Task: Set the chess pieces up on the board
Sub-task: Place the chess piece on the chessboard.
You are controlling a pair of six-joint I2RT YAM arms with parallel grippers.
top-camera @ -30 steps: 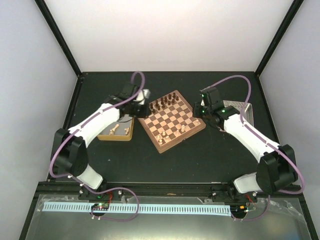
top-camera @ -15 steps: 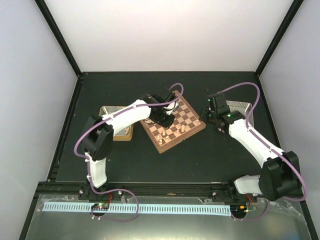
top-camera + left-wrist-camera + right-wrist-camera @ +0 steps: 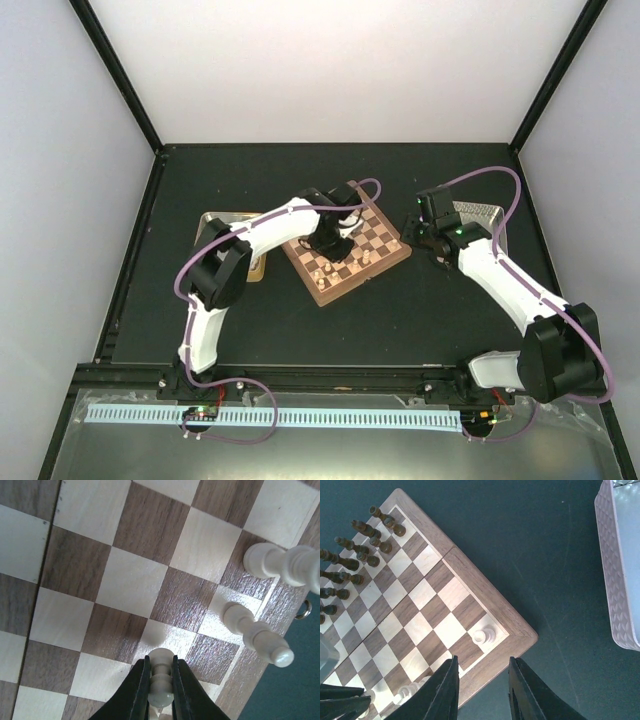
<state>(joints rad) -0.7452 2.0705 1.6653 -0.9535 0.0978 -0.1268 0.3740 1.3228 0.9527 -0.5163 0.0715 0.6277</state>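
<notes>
Since the earlier view your left tool [image 3: 160,663] has swung across onto the board [image 3: 377,243] and is clamped on a cream pawn [image 3: 160,675] low over a square near the rim. Your right tool [image 3: 483,662] hangs with fingers apart, empty. That pawn looks light, hard, slippery: grip its neck.

No readable text or numbers — none anywhere.

tan tray [image 3: 212,222]: left side | silver tray [image 3: 620,565]: right side | table [image 3: 300,325]: dark
</notes>
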